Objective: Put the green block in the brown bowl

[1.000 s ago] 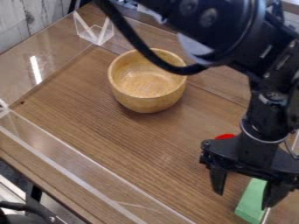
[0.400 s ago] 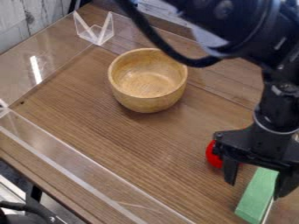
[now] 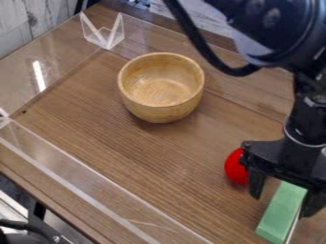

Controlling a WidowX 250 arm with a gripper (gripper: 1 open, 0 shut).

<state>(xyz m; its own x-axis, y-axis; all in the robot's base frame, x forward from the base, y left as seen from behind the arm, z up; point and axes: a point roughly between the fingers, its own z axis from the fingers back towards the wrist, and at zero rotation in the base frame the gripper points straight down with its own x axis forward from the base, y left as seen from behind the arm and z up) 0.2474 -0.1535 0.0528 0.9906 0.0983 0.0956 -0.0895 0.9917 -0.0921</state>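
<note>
Here, we centre the spread claw [image 3: 280, 179] over the block [image 3: 280, 213], keeping clear of the red toy [image 3: 237, 167] beside it.

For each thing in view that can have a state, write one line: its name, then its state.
Brown bowl: upright, nothing inside
Green block: lying flat, outside the bowl, partly covered by the gripper
Red toy: beside the gripper
Gripper: open, over the block

Bare tabletop [image 3: 133, 157] lies leftward; the red toy [image 3: 235, 167] obstructs beside the pincer [image 3: 283, 195].
</note>
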